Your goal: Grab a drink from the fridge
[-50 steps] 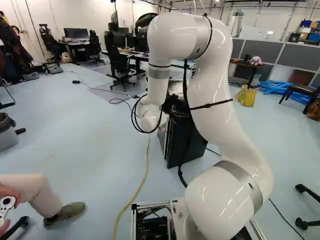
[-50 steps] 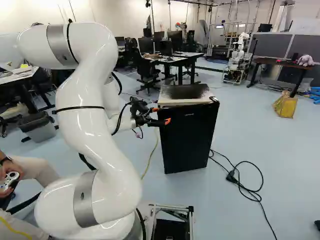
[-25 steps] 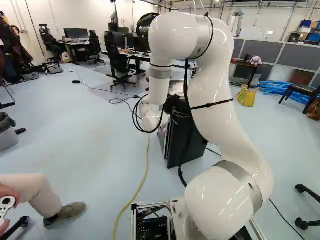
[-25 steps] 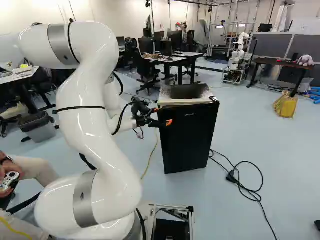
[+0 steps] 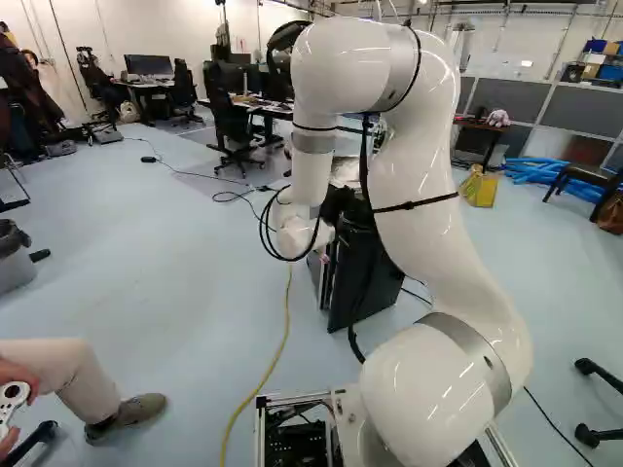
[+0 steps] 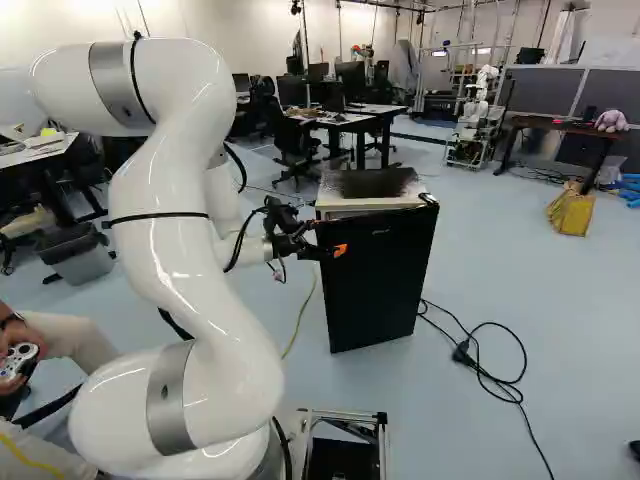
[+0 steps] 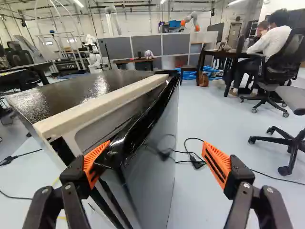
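Observation:
The gripper (image 6: 329,238) is at the upper edge of the black mini fridge (image 6: 375,275), on the side nearer the arm. In the wrist view the gripper (image 7: 156,144) stands open, its orange pads wide apart. One finger reaches into the gap behind the top corner of the fridge door (image 7: 155,167); the other is free in front of the door's face. The door is slightly ajar, parted from the pale-edged body (image 7: 97,107). The fridge's inside is hidden, and no drink shows.
A cable (image 6: 490,370) lies looped on the floor beside the fridge. A yellow cord (image 5: 280,345) runs along the floor toward the base. A seated person's leg and shoe (image 5: 127,416) are close beside the base. Another robot (image 7: 190,20) stands far back.
The fridge door has swung outward a little, toward the base. The gripper has moved slightly back with it. The base has stayed put.

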You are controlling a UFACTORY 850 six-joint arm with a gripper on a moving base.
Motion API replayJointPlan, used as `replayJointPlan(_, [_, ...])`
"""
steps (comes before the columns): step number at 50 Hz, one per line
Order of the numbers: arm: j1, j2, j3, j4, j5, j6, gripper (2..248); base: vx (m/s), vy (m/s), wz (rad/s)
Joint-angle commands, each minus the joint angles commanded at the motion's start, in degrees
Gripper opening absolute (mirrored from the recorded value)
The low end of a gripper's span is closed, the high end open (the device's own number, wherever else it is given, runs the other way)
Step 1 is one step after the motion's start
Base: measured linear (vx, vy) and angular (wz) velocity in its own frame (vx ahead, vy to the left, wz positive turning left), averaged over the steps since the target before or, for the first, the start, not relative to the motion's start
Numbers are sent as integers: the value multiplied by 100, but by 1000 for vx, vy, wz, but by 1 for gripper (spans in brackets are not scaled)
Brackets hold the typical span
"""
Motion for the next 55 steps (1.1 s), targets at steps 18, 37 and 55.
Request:
replayJointPlan(18, [20, 161, 313, 242, 0, 0, 247, 0, 0, 0])
replayJointPlan(37, [51, 339, 676, 506, 0, 0, 247, 0, 0, 0])
replayJointPlan(55, [50, 492, 1006, 765, 0, 0, 247, 0, 0, 0])
